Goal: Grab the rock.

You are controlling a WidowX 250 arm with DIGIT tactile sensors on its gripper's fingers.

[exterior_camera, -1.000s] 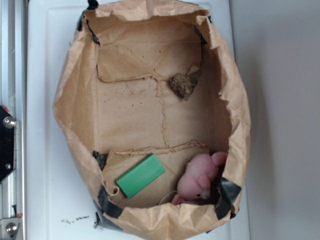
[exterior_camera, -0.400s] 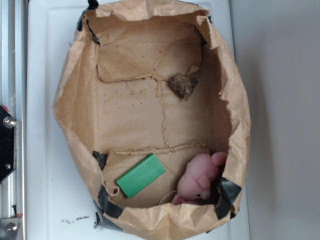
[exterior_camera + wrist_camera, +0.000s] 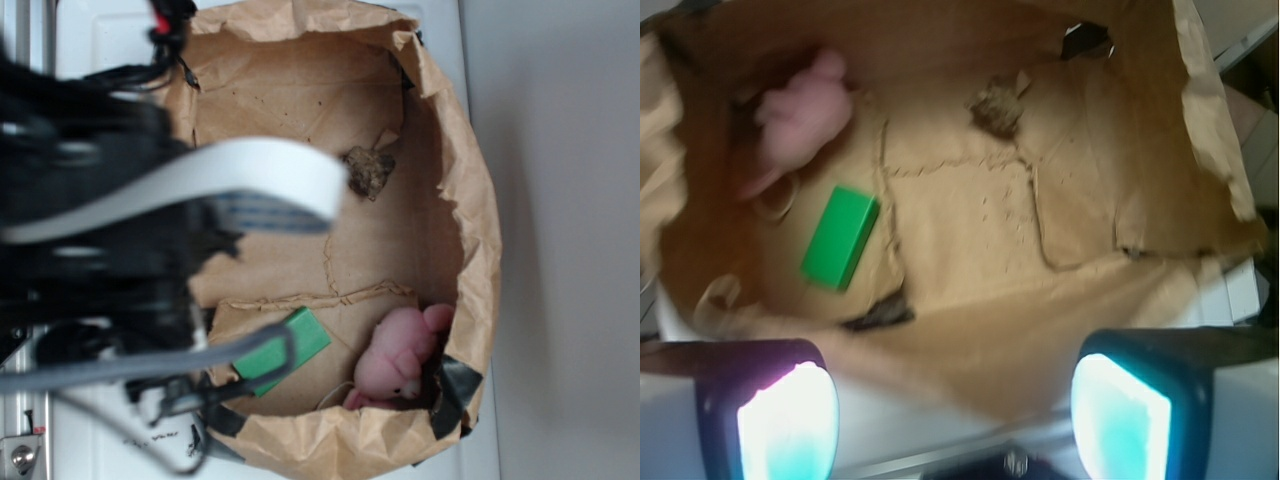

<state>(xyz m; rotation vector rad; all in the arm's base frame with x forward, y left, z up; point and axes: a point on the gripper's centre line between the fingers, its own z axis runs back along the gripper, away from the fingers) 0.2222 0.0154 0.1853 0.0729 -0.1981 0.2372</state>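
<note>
The step in hand looks like the approach: the rock (image 3: 369,171) lies untouched on the floor of the paper bag (image 3: 470,200), close to one of its side walls, well apart from the green block (image 3: 840,237) and the pink plush toy (image 3: 800,110) at the other end. The arm (image 3: 100,230) hangs blurred over the bag's edge, and the gripper (image 3: 955,410) is wide open and holds nothing. Next, I think, it must travel across the bag and go down, with its fingers on both sides of the rock.

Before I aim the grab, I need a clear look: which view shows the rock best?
The exterior view: the rock lies sharp and unhidden on the bag floor. The wrist view shows it small and blurred, far from the open gripper.
</note>
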